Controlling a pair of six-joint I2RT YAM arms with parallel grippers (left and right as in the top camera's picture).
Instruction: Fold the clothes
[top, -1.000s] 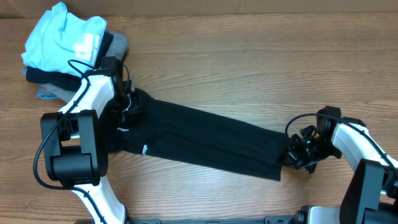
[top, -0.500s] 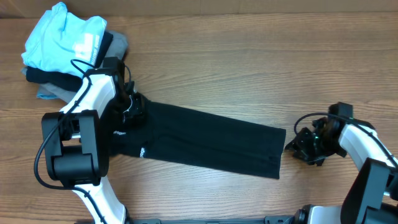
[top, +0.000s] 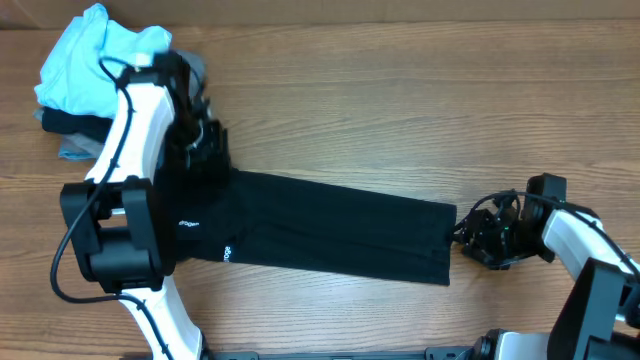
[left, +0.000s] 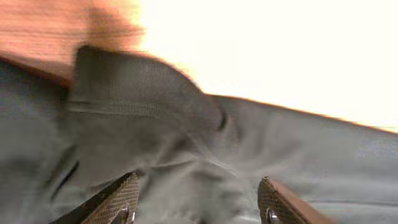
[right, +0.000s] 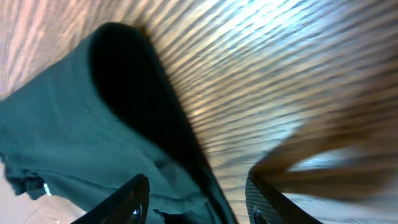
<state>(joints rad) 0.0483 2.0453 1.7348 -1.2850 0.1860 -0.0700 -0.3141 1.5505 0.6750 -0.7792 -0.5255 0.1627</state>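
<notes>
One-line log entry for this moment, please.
black polo shirt: long folded strip on table | left gripper: open over shirt | right gripper: open at shirt end

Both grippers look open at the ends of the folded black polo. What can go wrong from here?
1. The end fold of the black short-sleeved fabric polo shirt lies between the jaws of the open right gripper; pulling away may snag it and undo the fold.
2. Bunched collar fabric sits under the open left gripper; lifting could drag it.
3. The left arm is beside the crumpled light blue shirt; a swing may knock it.
</notes>
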